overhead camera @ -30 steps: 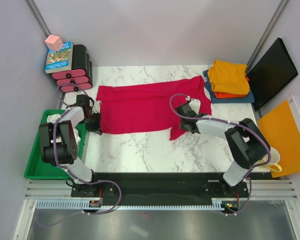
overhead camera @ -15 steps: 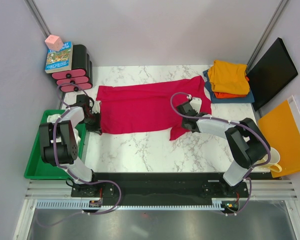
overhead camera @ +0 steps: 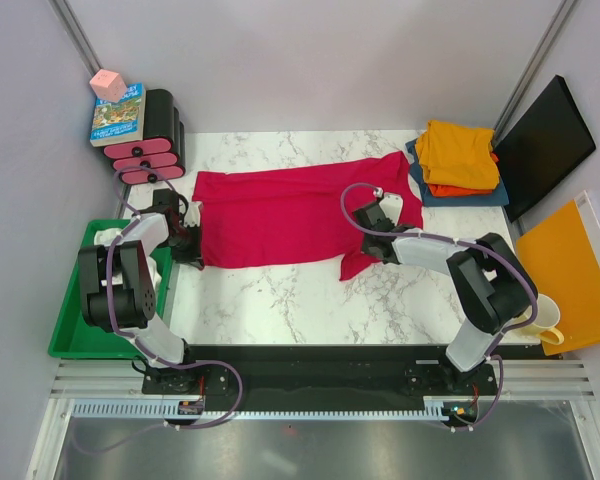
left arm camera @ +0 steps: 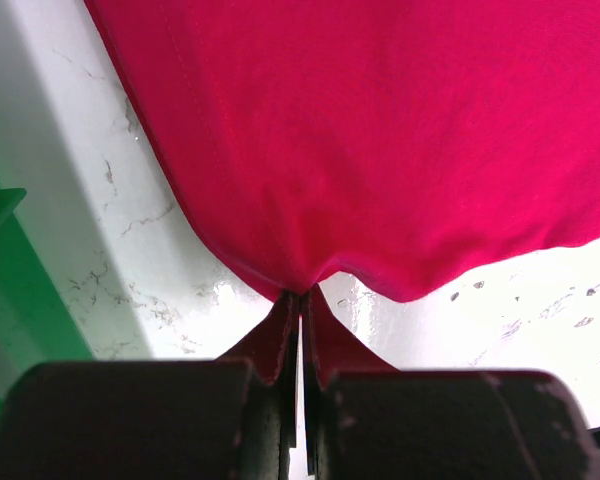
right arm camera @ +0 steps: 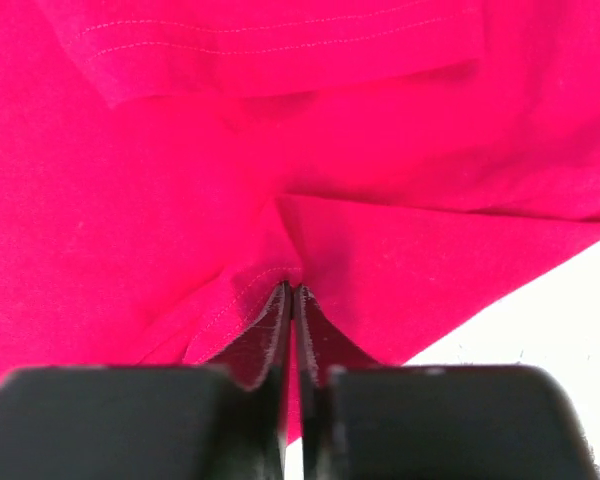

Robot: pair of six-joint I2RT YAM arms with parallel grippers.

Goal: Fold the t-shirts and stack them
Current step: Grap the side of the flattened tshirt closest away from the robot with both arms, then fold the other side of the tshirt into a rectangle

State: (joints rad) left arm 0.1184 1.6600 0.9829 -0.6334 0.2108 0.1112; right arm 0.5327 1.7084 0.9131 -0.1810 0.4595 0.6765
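The crimson t-shirt lies flat, its long axis running straight out from the folded stack. My left gripper is clamped on the hem corner farthest from that stack. My right gripper pinches cloth by the sleeve nearest it. Most of the shirt lies beyond both grips, so I judge the fold goes away from me.

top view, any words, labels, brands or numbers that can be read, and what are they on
Book on the cases: pale lettering on its blue cover, too small to read.
Red shirt: no print seen in any view.
Folded shirts: no print seen.
Mug: no marking seen.
No text can be quoted.
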